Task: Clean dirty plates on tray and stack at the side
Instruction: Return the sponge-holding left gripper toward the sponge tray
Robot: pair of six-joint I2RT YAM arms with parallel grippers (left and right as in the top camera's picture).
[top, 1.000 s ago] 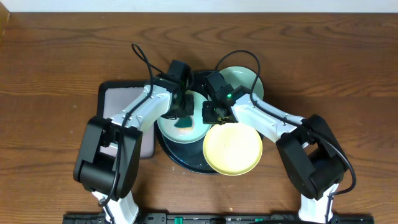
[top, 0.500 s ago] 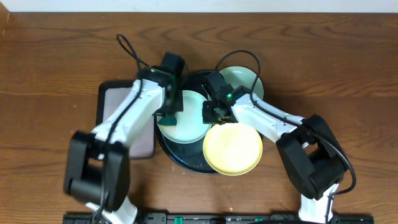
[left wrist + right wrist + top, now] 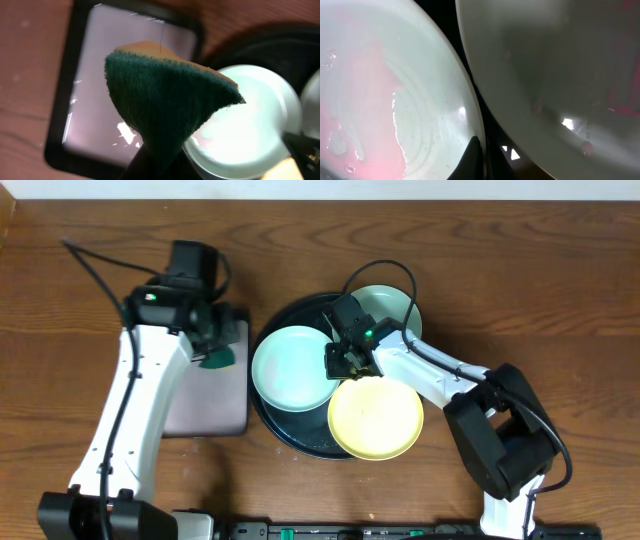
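The round black tray [image 3: 292,432] holds three plates. A mint-blue plate [image 3: 290,368] lies at its left, a second mint-blue plate [image 3: 392,305] at the back right, and a pale yellow plate [image 3: 375,422] at the front right. My right gripper [image 3: 338,363] is shut on the right rim of the left mint plate [image 3: 385,90]; its fingers [image 3: 479,160] pinch that rim. My left gripper [image 3: 212,352] is shut on a green sponge [image 3: 217,360] above the rectangular tray [image 3: 200,405], left of the plates. In the left wrist view the sponge [image 3: 165,95] fills the middle, with the mint plate [image 3: 250,125] to its right.
The rectangular black-rimmed tray [image 3: 125,65] with its grey-white inside lies left of the round tray [image 3: 285,42]. In the right wrist view another plate [image 3: 560,65] lies close to the right of the held one, with a dark gap between them. Brown wooden table [image 3: 520,260] lies all round.
My left arm has swung left with the sponge, off the left mint plate to above the rectangular tray. The right arm and the plates have not moved.
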